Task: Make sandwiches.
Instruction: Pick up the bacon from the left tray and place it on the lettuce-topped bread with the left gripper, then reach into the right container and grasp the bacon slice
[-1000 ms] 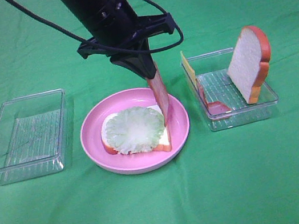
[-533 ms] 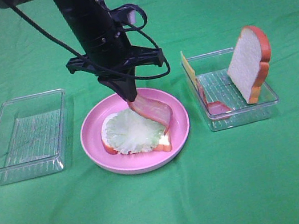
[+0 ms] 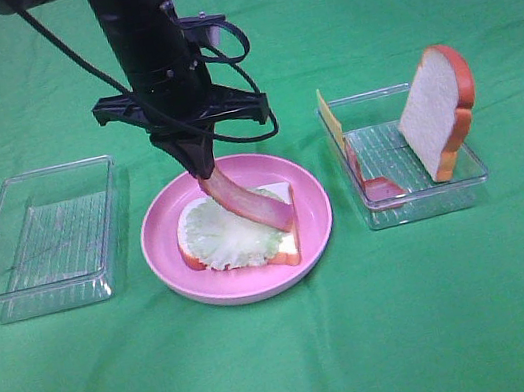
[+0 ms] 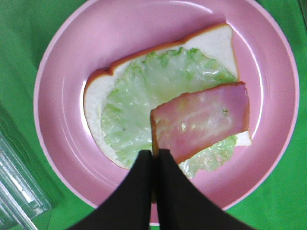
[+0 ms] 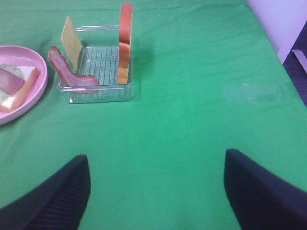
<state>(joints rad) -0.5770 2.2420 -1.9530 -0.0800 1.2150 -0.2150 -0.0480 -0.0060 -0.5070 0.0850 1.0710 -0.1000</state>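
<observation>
On the pink plate (image 3: 166, 258) lies a bread slice (image 3: 289, 244) covered by pale green lettuce (image 3: 223, 233). My left gripper (image 3: 204, 168) hangs just over the plate's back, shut on one end of a pink bacon strip (image 3: 259, 207). The strip slopes down across the lettuce, and its far end rests near the bread's right edge. The left wrist view shows the black fingers (image 4: 139, 191) pinched on the bacon strip (image 4: 204, 120) above the lettuce (image 4: 139, 110) and bread (image 4: 213, 43). My right gripper (image 5: 156, 191) stands open over bare green cloth, nothing between its fingers.
A clear tray (image 3: 425, 198) right of the plate holds an upright bread slice (image 3: 440, 109), a yellow cheese slice (image 3: 330, 118) and another bacon strip (image 3: 379, 187). An empty clear tray (image 3: 46, 239) sits left of the plate. Green cloth covers the whole table.
My left gripper has moved left and lower. The bacon strip went from hanging straight down at the plate's right to lying slanted across the lettuce.
</observation>
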